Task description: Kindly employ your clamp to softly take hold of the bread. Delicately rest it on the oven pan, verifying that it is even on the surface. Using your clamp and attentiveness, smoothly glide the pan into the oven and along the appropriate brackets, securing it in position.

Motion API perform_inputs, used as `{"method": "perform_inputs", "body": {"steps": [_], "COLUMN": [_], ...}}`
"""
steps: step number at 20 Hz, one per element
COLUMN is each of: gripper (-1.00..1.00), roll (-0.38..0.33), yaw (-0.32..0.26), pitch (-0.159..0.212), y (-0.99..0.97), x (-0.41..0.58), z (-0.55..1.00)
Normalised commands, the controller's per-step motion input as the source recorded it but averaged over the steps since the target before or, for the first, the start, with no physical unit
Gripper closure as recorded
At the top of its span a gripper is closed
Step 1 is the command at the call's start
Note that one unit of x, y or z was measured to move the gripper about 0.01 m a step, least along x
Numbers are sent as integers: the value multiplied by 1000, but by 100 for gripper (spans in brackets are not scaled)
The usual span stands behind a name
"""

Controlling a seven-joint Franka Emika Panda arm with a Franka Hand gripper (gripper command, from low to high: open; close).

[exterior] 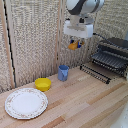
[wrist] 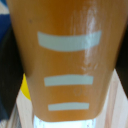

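One white Franka arm hung over the pale wooden table in the exterior view, its small dark-fingered clamp clenched on the orange-yellow oblong bread, held in the air well above the tabletop. Boxy black and silver toaster oven sat at the exterior view's right, door flap down, with the flat dark grey barred oven pan sticking out of its front. Bread was left of the pan, apart from it. Blue cup stood below the clamp, round yellow bowl to its left, patterned white plate nearer the camera.

Wrist view: bread filled nearly the whole picture, glossy orange with three pale bars across it. Dark fingers visible at both sides there. Bit of wood grain and a yellow sliver at the edges.
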Motion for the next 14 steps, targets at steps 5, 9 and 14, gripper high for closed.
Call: {"method": "perform_inputs", "body": {"steps": [5,9,14], "gripper": [100,100,100], "roll": [3,22,21], "yaw": [-69,0,0], "pitch": [0,0,0], "y": [-948,-1000,-1000], "x": [179,139,122], "z": [1,9,44]}}
